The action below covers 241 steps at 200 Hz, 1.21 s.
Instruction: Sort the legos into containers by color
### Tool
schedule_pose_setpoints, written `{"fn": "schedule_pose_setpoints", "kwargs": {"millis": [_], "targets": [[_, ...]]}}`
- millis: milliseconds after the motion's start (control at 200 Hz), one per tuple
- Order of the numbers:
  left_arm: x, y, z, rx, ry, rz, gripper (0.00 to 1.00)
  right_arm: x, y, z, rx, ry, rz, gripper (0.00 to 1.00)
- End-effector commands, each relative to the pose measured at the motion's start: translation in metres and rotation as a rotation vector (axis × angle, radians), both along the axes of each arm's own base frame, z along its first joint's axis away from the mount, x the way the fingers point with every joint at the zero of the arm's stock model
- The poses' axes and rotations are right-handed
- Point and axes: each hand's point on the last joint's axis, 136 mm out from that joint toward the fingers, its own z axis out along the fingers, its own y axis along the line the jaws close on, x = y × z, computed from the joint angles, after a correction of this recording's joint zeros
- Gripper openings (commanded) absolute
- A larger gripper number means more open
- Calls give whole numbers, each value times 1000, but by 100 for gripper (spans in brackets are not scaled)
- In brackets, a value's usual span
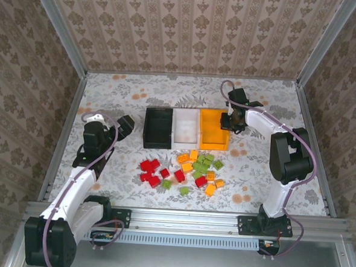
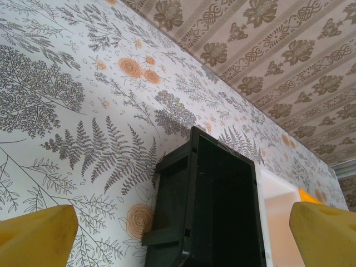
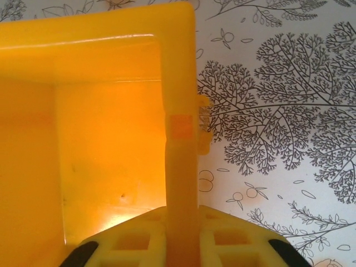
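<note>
Red, orange and green legos lie scattered on the bench just nearer than the white bin. Black bin touches its left side, orange bin its right. Left gripper, jaws wide open, hovers further left. Right gripper clamps the orange bin's right wall.

No text, label, brand, number or sign can be read in any of the views. Only printed ornament is seen: ferns and flowers on the table cover ahead of the left gripper, and damask figures on the walls beyond both grippers. On the wall of the orange-yellow bin, just ahead of the right gripper, a small orange square patch is seen (no letter or digit can be made out on it).
</note>
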Motion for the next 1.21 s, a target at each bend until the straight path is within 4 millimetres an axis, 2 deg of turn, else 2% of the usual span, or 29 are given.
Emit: {"fn": "schedule_pose_setpoints", "kwargs": {"millis": [0, 60, 180, 240, 320, 400, 435, 460, 570, 650, 735, 875, 1000, 1090, 1200], "targets": [[0, -7, 3, -3, -4, -33, 100, -9, -3, 18, -8, -22, -14, 47], [0, -7, 4, -4, -4, -37, 100, -8, -1, 27, -3, -47, -15, 60], [-2, -10, 10, -11, -8, -48, 100, -14, 2, 49, -4, -100, -33, 69], [-4, -14, 13, -14, -8, -59, 100, -26, 6, 58, 15, -122, -52, 71], [-9, -20, 15, -10, 0, -80, 100, -51, 9, 60, 12, -132, -82, 72], [-17, -27, 14, -10, 9, -105, 100, -82, 7, 51, -1, -126, -114, 72], [-20, -30, 13, -12, 10, -115, 100, -97, 5, 41, -3, -101, -125, 72], [-22, -32, 13, -14, 7, -123, 100, -107, 4, 44, 6, -112, -130, 72], [-33, -42, 12, -18, -1, -160, 100, -152, 0, 22, 4, -74, -120, 72], [-38, -49, 10, -18, -1, -181, 100, -174, 4, 7, 22, -51, -80, 72], [-41, -56, 8, -18, 3, -202, 100, -189, 8, -10, 32, -6, -50, 72], [-42, -59, 1, -4, 17, -200, 100, -183, 20, -21, 24, -30, -21, 73], [-42, -59, -2, -9, 24, -198, 100, -168, 31, -16, 49, -77, -26, 75], [-42, -58, -3, -6, 26, -195, 100, -159, 30, -15, 28, -97, -47, 76], [-42, -58, -4, -3, 28, -191, 100, -156, 26, -23, -21, -71, -57, 76]]}}
